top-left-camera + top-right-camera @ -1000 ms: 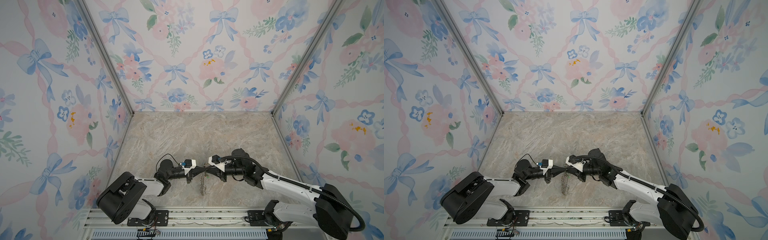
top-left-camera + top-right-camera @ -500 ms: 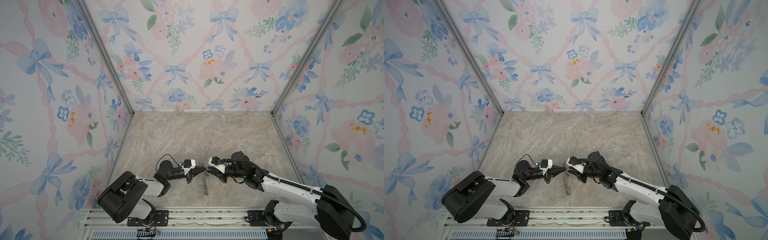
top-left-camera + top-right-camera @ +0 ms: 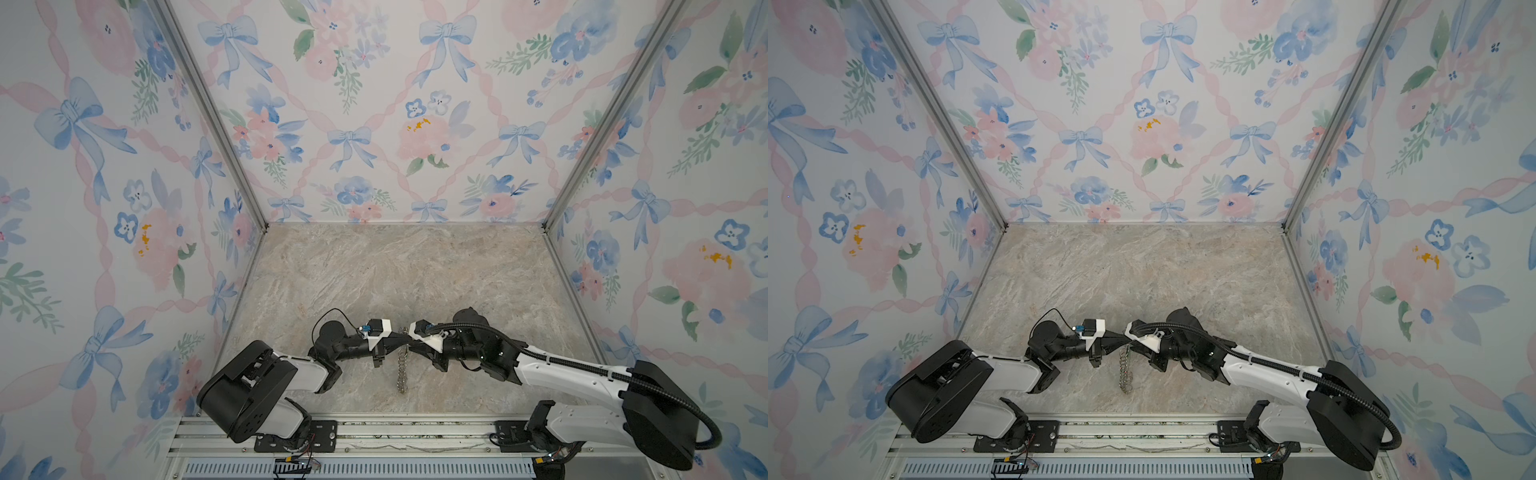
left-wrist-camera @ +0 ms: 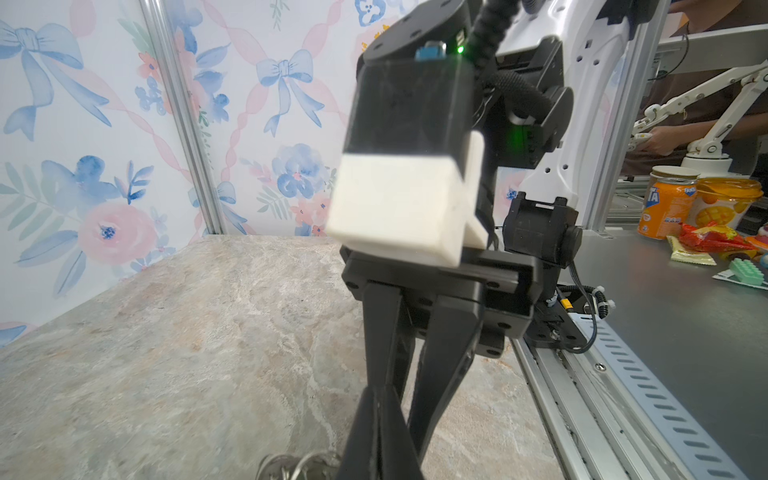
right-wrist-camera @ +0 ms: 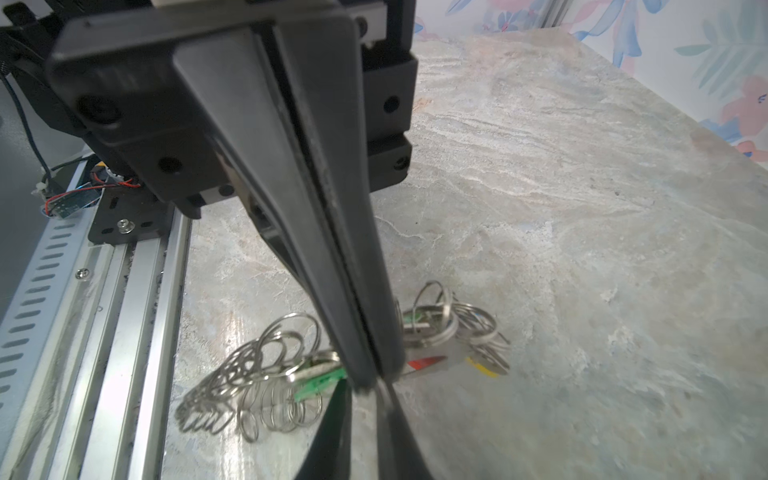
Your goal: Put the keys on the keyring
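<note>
In both top views my two grippers meet tip to tip low over the marble floor near the front. The keyring (image 3: 401, 370) (image 3: 1125, 374) shows edge-on like a chain running from them toward the front rail. My left gripper (image 3: 401, 340) (image 4: 380, 415) (image 5: 370, 374) is shut, its tip on the keyring's grey plate (image 5: 436, 360). Among the wire rings (image 5: 266, 374) lie a green key (image 5: 318, 386), a red key (image 5: 424, 363) and a yellow key (image 5: 482, 368). My right gripper (image 3: 413, 343) (image 5: 365, 386) has a narrow gap between its jaws, around the left tip. I see nothing pinched there.
A slotted aluminium rail (image 3: 374, 432) runs along the front edge, close to the keyring. Flowered walls close the floor (image 3: 395, 270) on three sides. Past the rail, a grey table carries an orange can (image 4: 665, 208) and snack packs.
Half a second ago my right gripper stood a little back from the left tip; it has come in again and its jaws have narrowed. The left arm and keyring have barely moved.
</note>
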{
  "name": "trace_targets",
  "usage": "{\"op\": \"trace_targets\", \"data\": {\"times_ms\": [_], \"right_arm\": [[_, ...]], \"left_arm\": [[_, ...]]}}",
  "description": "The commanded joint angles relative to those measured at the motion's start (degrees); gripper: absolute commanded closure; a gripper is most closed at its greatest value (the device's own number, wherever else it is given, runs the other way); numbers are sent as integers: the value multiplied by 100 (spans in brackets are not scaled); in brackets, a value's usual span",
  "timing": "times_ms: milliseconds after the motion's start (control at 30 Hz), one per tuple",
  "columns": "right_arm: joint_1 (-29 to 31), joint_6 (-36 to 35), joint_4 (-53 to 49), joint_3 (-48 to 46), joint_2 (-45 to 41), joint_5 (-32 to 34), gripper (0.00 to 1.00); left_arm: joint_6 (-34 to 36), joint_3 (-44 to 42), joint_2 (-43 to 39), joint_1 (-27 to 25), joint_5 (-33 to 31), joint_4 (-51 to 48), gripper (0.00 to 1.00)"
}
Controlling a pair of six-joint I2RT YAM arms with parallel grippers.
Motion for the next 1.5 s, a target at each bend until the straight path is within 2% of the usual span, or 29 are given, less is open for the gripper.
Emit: {"op": "trace_targets", "data": {"times_ms": [0,267,500,700,833,1067,1200,1300,1467], "right_arm": [[80,-39,-21,199,-57,190,85],[-197,-119,-432,138,-581,531,82],[-347,-31,-484,44,-816,196,80],[-285,642,-478,92,-681,71,76],[-159,1368,-453,172,-522,95,71],[449,1796,-480,330,-92,548,62],[582,2254,-794,572,217,1545,58],[582,2324,-1095,736,420,2148,58],[582,2420,-1152,896,671,2341,65]], "left_arm": [[-101,3,-14,-61,-45,346,100],[-106,-33,10,-61,-102,375,100],[-107,-54,5,-44,-444,376,100],[39,-119,-33,-44,-1346,237,100],[109,-146,-38,-44,-1561,208,100],[119,-147,-60,-52,-1598,208,100],[119,-151,-68,-52,-1613,209,100],[84,-149,-91,-61,-1641,209,100],[70,-147,-86,-61,-1751,200,100]]}}
